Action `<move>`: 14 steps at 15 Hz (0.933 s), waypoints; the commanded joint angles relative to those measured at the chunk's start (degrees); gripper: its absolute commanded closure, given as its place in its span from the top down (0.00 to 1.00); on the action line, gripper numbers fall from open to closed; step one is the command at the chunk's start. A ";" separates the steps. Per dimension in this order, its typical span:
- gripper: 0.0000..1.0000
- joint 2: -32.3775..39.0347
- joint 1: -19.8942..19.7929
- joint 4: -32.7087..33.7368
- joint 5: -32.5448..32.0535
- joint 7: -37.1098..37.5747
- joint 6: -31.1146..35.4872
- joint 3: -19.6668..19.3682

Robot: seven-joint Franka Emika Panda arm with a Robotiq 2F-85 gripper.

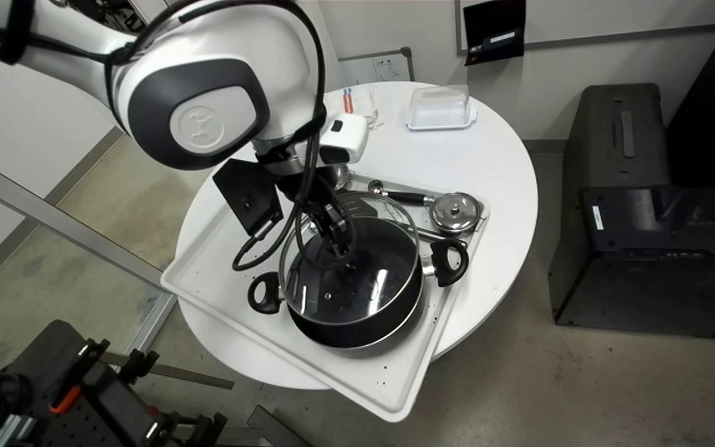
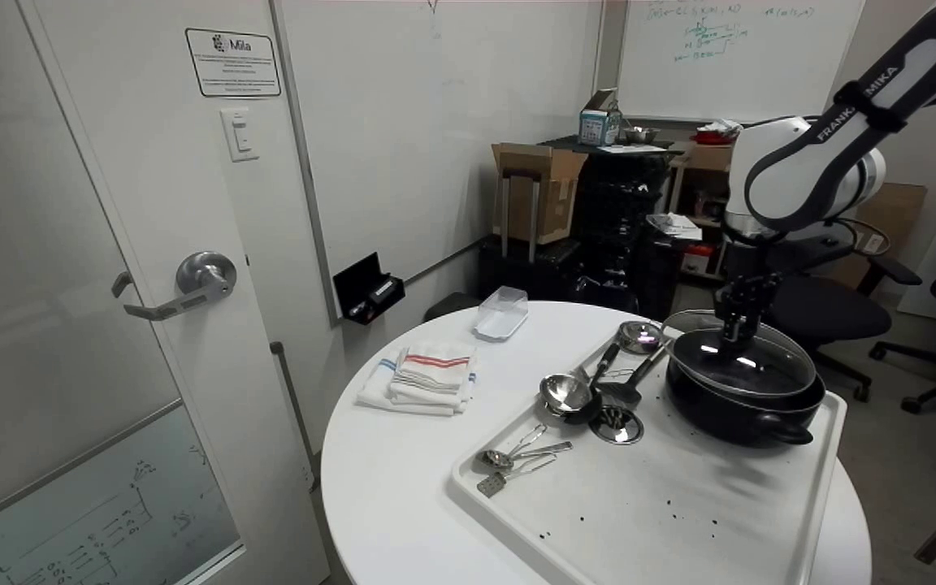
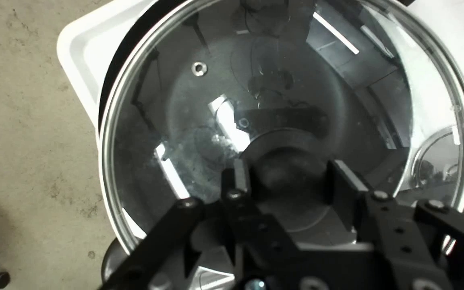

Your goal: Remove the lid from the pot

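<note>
The glass lid (image 3: 280, 92) is a round, see-through disc, smoky grey where the black pot (image 1: 357, 335) lies beneath it and crossed by white streaks of reflection. A thin, silvery metal rim (image 3: 107, 157) runs round its edge. A black knob (image 3: 288, 181), blurred in the wrist view, stands at its middle, and a small metal ring (image 3: 199, 69) is set into the glass toward the upper left of that frame.

Being circular, the lid is as long one way as another. Its knob points up, toward the gripper (image 2: 733, 331). The disc sits askew over the mouth of the pot: in an exterior view, right of the middle of the frame, it slopes from a raised edge at upper left to a lower edge at right, where a black crescent of the pot shows past it.

The pot is wide, its two loop handles (image 1: 439, 256) set on a line running left to right across the frame, the right one higher. It stands on a white tray (image 1: 373, 382) on the round table (image 2: 403, 487).

The gripper's fingers (image 3: 242, 177) stand part-way apart, one at each side of the knob, and appear to pinch it. Whether the lid's lower edge touches the pot, I cannot tell.
</note>
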 commanded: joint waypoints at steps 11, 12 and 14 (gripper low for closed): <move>0.26 -4.10 12.99 -4.20 -12.90 3.09 4.57 0.15; 0.26 -3.91 13.95 -4.25 -13.79 3.34 5.01 0.29; 0.26 -3.50 15.91 -4.41 -15.60 3.78 5.93 0.56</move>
